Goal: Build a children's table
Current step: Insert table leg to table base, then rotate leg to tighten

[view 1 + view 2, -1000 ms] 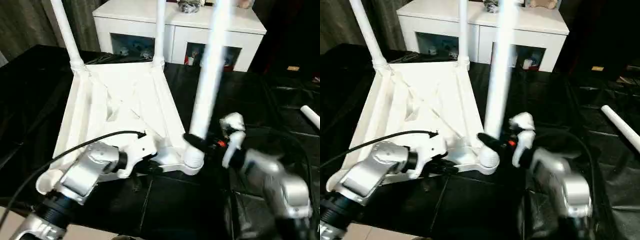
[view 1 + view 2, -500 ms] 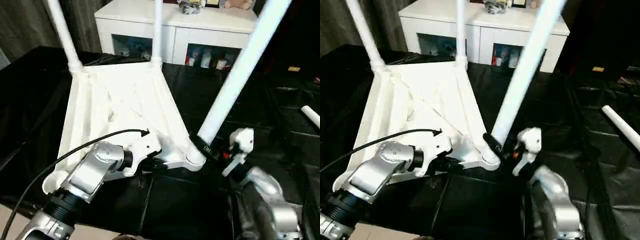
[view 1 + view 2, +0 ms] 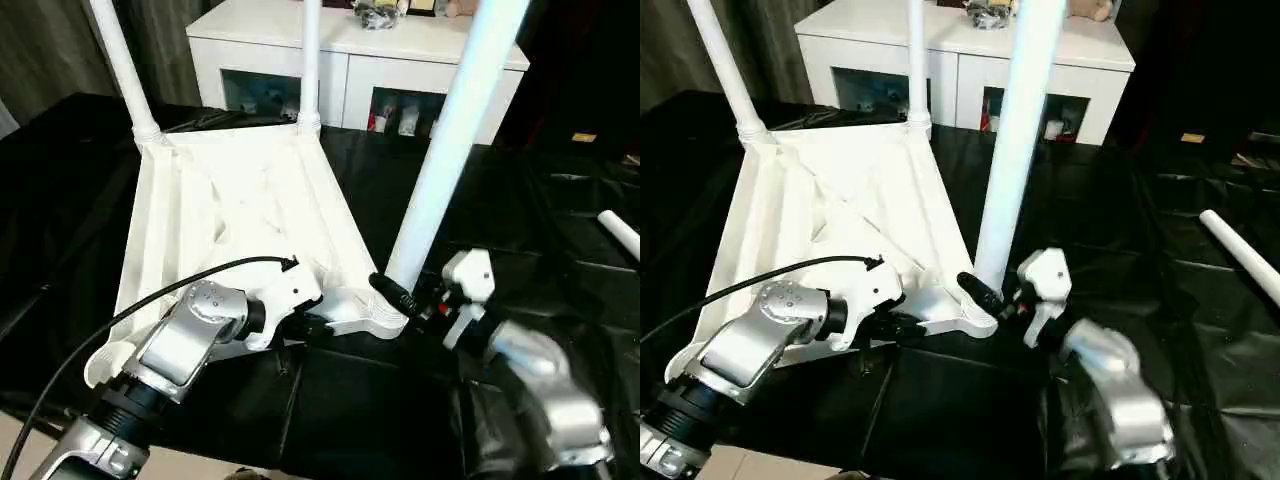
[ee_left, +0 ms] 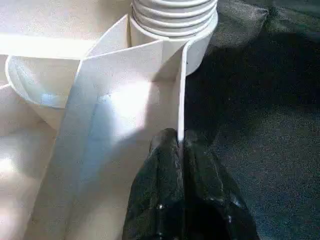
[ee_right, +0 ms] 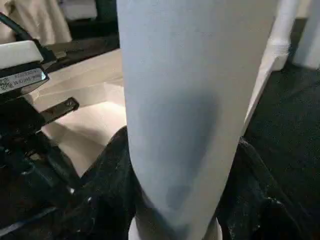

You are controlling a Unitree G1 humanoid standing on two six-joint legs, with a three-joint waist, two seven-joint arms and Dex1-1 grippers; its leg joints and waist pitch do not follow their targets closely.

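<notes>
Black sheeting covers the bench under the upturned white plastic ribbed tabletop. The right claw clasps the long tapered white tube leg, leaning toward one o'clock over the near-right corner socket. The left claw pinches the tabletop's rim at the socket's nine o'clock.

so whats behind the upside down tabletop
Behind the tabletop stands a white cabinet with open shelves holding small items. Its lower part is hidden by the tabletop and the leg held by the right tool.

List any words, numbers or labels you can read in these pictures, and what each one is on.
None can be read.
Small white sticker on the left gripper: printed code and fine text, too small and blurred to read.
Tabletop, legs, white cabinet: no visible lettering.
</notes>
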